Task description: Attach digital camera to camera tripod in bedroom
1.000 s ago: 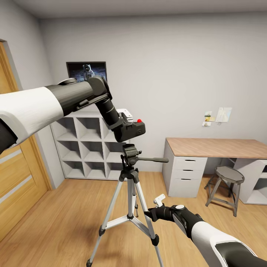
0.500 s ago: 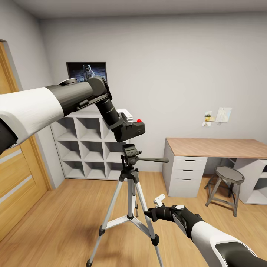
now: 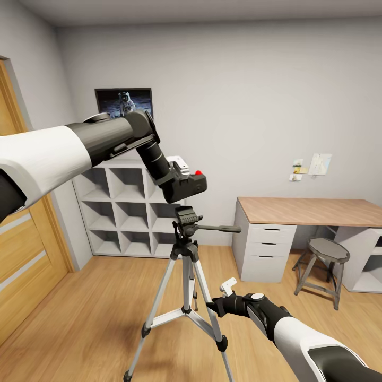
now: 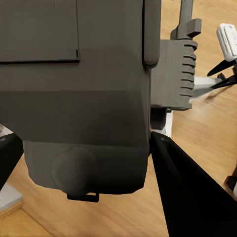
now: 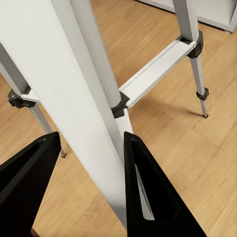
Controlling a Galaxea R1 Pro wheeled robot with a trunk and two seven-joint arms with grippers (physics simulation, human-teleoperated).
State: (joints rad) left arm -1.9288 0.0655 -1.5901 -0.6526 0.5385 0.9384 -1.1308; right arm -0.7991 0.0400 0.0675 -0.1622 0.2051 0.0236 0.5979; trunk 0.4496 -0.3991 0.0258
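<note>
From the head view, the left gripper (image 3: 178, 178) held the digital camera (image 3: 185, 185) just above the black head of the camera tripod (image 3: 185, 249), with a narrow gap between them. The camera was a boxy black body with one round red button on top. The tripod stood on the light wood floor (image 3: 106, 297) on three silver tubular legs with black joints, one long pan handle sticking out toward the desk (image 3: 307, 211). The right gripper (image 3: 218, 300) sat low against one tripod leg. Behind stood one white cube shelf (image 3: 124, 209), one round stool (image 3: 323, 254) and one astronaut poster (image 3: 123, 101).

In the left wrist view, the camera's matte grey-black body (image 4: 74, 98) lay between the dark fingers (image 4: 182, 187), clamped there, with the ribbed tripod head (image 4: 175, 74) close beyond it.

In the right wrist view, the two black fingers (image 5: 148, 187) were closed on a smooth silver leg (image 5: 84, 113).
</note>
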